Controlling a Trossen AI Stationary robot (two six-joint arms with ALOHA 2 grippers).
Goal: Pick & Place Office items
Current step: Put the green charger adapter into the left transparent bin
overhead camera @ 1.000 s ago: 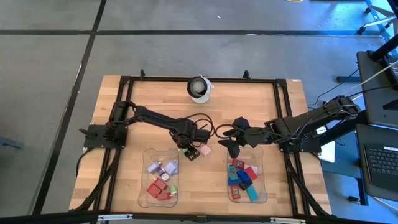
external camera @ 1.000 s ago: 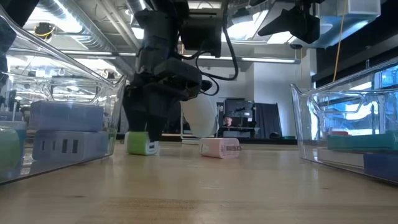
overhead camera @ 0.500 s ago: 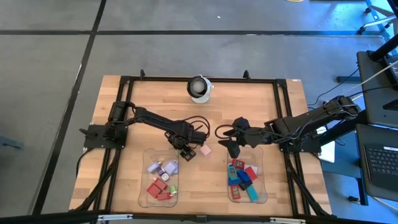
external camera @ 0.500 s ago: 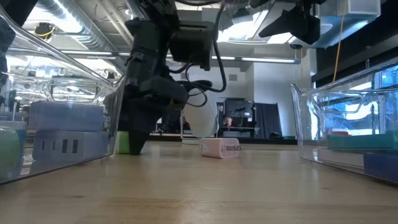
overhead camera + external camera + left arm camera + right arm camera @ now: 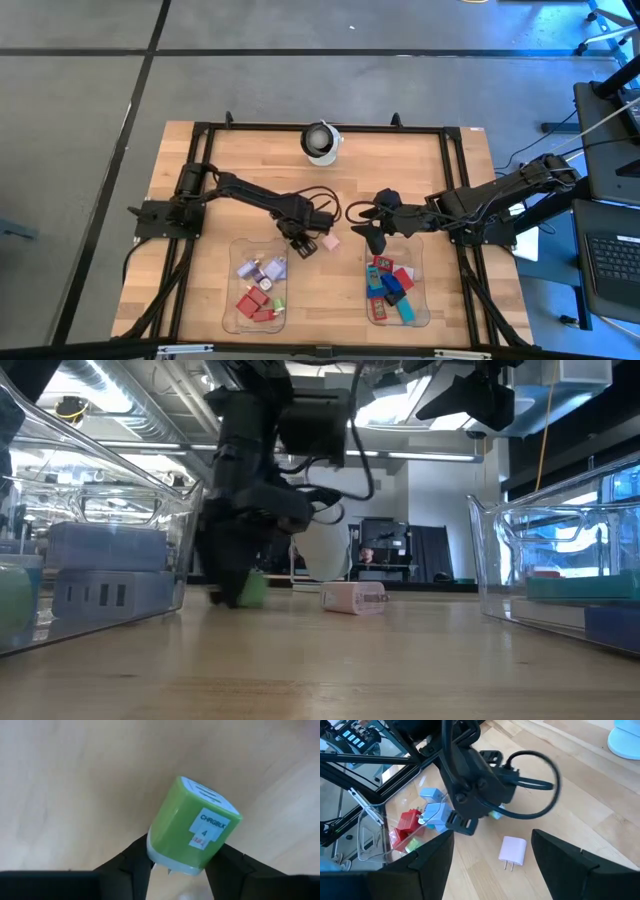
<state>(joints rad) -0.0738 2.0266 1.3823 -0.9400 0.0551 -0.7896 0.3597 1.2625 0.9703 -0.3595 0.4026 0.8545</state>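
Green charger (image 5: 192, 825) sits clamped in my left pincer (image 5: 177, 865), long axis pointing away from it; right pincer (image 5: 492, 865) hangs wide over the tabletop (image 5: 400, 170).

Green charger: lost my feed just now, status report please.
Left gripper shut on green charger, down at the table. Right gripper open, waiting above pink charger. Nothing in the way.

We see a white camera dome (image 5: 320, 141) at the far edge of the wooden table (image 5: 240, 160), and two clear trays (image 5: 236, 300) (image 5: 423, 300) near its front edge.
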